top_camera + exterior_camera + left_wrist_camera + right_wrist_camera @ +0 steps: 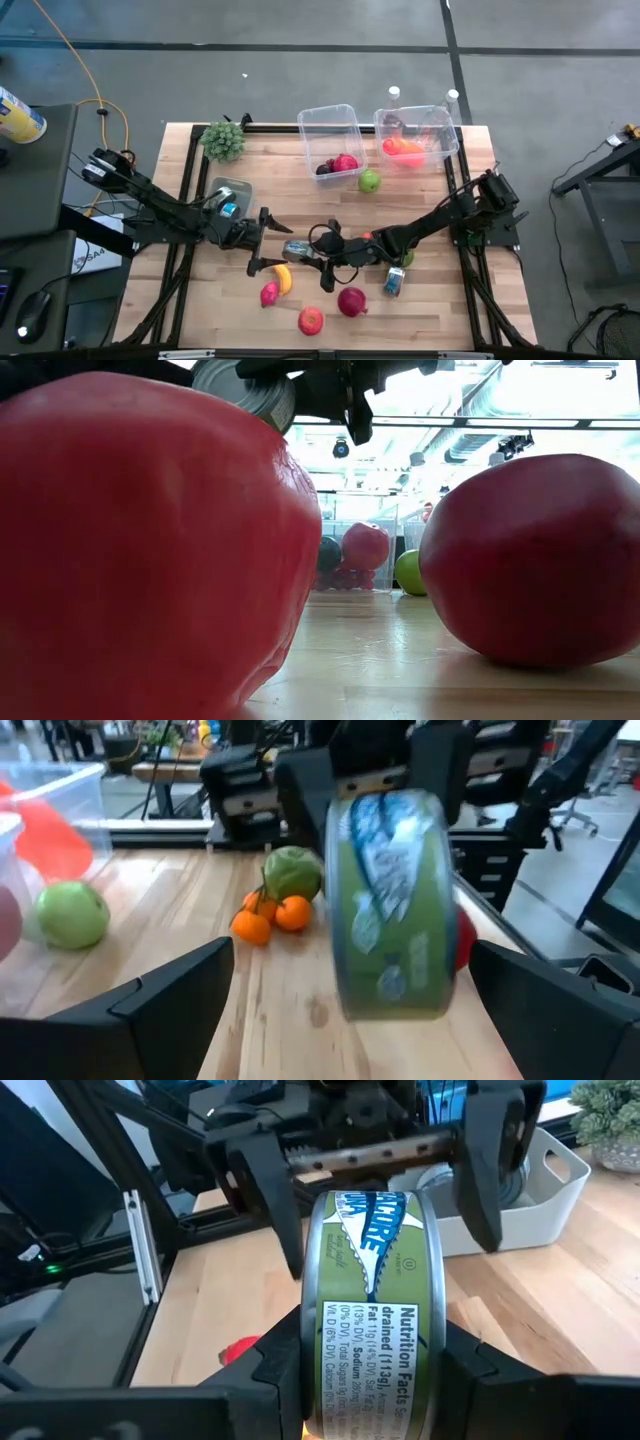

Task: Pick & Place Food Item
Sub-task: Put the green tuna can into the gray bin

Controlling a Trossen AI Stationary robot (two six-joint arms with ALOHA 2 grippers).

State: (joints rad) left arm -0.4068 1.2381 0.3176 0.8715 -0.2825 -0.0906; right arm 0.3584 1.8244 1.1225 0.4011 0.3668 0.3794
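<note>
The right gripper [300, 250] is clamped on a can [372, 1315], a flat round tin with a green and blue label, held on edge above the middle of the tabletop [420, 300]. In the right wrist view its two dark fingers [270, 1370] press the can's flat faces from either side, and the curved label wall faces the camera. The can hangs clear of the wood, close over the fruit at the front of the tabletop.

The left gripper [262, 240] faces it from just beside, spread to its full width and empty. In the left wrist view the can [392, 905] sits between that gripper's two fingers [170, 990] without touching either, so this looks like a pass from right to left that has not yet closed.

The can is stiff and will not crush, so a firm squeeze is safe. It is likely dense for its size, and the smooth label and metal faces are slippery, so a light pinch could let it slide or swing. The right gripper already covers the flat faces; the free places for the left are the rim and curved wall, across the full width, which suits its wide opening.

Behind stand two clear bins [332, 140], the nearer with dark red fruit, the other with orange food, and a green apple [370, 181] on the wood between them. A banana [284, 278] and red fruit lie under the grippers.
</note>
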